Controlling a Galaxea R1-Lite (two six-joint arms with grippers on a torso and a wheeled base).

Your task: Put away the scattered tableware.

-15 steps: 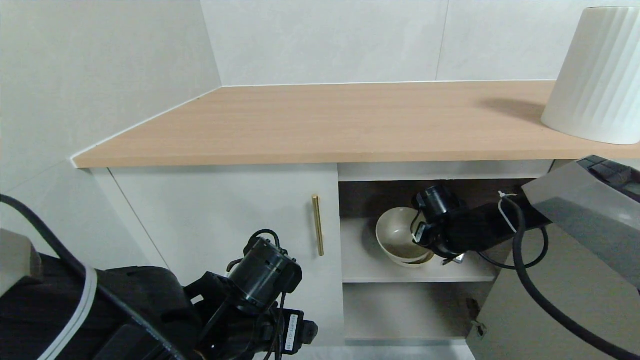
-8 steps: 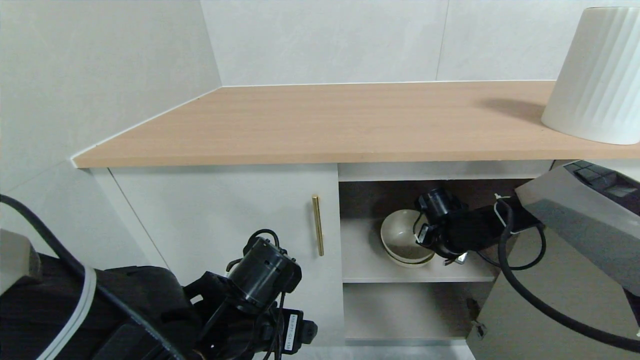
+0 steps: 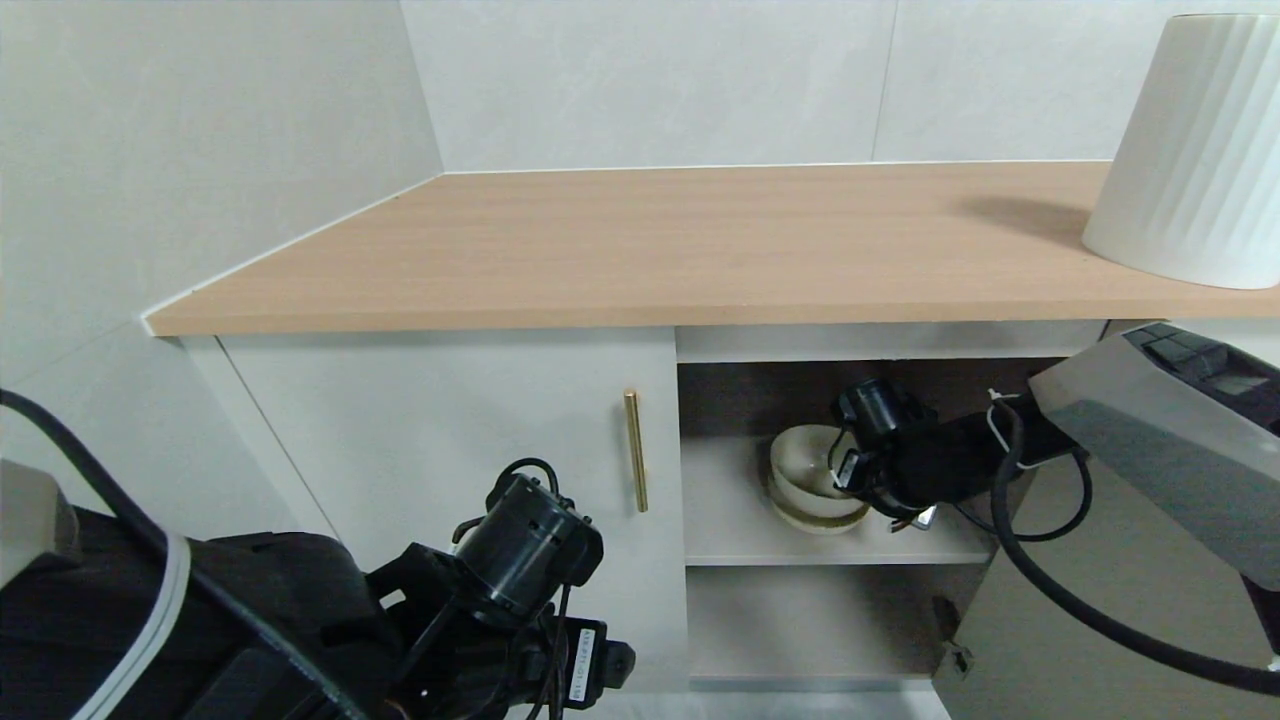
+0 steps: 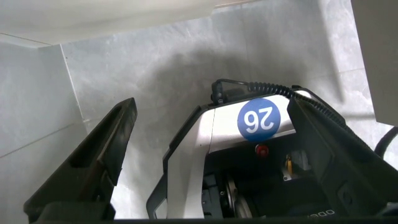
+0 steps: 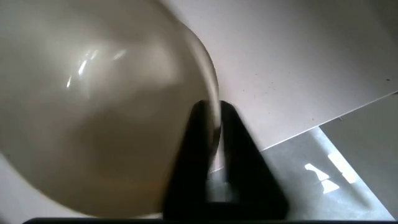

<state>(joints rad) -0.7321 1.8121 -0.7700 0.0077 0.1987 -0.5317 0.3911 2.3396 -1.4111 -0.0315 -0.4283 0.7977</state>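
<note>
The beige bowl (image 3: 806,468) hangs tipped inside the cabinet (image 3: 880,342), over the middle of the upper shelf (image 3: 730,525), its rim pinched by the right gripper (image 5: 214,130). Directly under it sits a second bowl (image 3: 822,518); I cannot tell whether the two touch. Released at this tilt, the bowl could, I judge, land crooked, slide off its partner and chip or clatter. These two bowls are all the cabinet shows. The left gripper (image 4: 208,143) hangs wide apart, low before the closed door (image 3: 450,470).

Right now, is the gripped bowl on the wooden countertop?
No, the bowl is inside the open cabinet, over its upper shelf, pinched at the rim by the right gripper.
</note>
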